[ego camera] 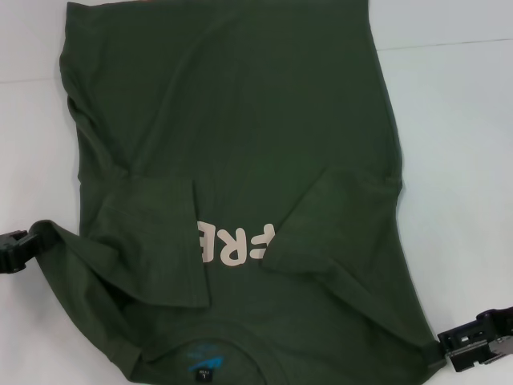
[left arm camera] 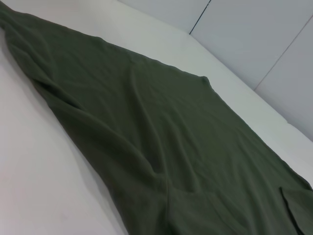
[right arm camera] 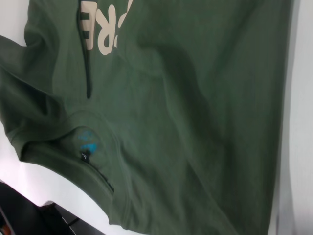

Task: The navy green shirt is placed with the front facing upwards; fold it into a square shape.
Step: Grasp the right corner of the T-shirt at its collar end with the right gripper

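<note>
The white table (ego camera: 465,120) carries the green shirt (ego camera: 240,120), spread front up with its collar toward the robot and its hem at the far edge. Both sleeves are folded inward over the chest, covering part of the pale lettering (ego camera: 232,241). The blue neck label (ego camera: 204,357) sits just inside the collar.

The left gripper (ego camera: 22,247) is at the shirt's left shoulder edge, with cloth drawn out to it; it looks closed on that fabric. The right gripper (ego camera: 469,343) is at the right shoulder corner, touching the cloth edge; whether its fingers pinch the shirt cannot be told.
</note>
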`<action>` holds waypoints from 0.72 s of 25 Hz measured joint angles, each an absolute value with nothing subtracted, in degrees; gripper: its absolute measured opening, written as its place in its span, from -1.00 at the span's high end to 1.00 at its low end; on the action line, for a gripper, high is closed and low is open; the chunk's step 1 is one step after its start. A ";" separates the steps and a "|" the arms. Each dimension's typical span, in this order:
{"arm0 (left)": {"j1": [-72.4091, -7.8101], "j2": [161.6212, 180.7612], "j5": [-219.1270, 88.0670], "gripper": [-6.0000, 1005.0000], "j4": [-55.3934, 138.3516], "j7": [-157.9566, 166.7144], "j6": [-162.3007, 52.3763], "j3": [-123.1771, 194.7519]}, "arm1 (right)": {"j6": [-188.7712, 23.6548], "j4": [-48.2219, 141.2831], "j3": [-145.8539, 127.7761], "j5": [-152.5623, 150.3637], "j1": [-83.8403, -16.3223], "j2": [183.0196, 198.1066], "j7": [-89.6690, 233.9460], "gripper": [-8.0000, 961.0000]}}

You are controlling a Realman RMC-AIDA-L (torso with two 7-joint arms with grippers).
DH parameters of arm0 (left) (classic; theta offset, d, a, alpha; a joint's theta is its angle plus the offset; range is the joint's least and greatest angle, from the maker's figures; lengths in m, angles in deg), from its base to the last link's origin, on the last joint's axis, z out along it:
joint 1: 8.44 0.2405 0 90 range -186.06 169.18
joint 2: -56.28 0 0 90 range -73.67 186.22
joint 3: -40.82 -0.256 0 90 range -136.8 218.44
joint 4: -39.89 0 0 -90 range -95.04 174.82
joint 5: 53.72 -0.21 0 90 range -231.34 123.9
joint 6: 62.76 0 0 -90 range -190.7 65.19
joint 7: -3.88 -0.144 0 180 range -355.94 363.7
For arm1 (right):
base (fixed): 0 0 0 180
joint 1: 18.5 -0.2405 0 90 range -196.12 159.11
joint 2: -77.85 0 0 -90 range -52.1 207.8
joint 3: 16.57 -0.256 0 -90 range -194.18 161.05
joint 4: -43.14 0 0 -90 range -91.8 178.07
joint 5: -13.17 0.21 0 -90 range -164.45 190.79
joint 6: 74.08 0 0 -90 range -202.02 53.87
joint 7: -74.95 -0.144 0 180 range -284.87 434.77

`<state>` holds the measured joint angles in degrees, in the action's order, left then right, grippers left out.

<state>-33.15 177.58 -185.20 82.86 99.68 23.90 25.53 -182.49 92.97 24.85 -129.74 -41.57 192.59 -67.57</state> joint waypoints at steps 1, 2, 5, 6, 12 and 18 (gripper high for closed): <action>-33.15 177.58 -185.20 0.89 82.86 99.68 23.90 25.52 | -182.36 92.81 24.84 -129.88 -41.63 192.67 -67.48 -0.93; -33.17 177.57 -185.20 0.89 82.86 99.68 23.90 25.53 | -182.27 92.67 24.84 -130.00 -41.70 192.72 -67.42 -0.93; -33.21 177.51 -185.20 0.89 82.86 99.68 23.87 25.53 | -182.02 91.79 24.83 -130.46 -42.21 192.87 -67.24 -0.93; -33.23 177.49 -185.20 0.89 82.86 99.68 23.85 25.53 | -181.93 91.62 24.83 -130.50 -42.33 192.89 -67.22 -0.93; -33.30 177.47 -185.20 0.89 82.86 99.60 23.75 25.53 | -181.59 91.39 24.74 -130.54 -43.11 192.99 -67.16 -0.93; -33.18 177.47 -185.20 0.89 82.86 99.52 23.72 25.53 | -181.21 90.94 24.87 -130.53 -43.85 193.27 -67.16 -0.92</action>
<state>-33.18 177.47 -185.20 82.86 99.52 23.72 25.53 -181.21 90.94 24.87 -130.53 -43.85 193.27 -67.16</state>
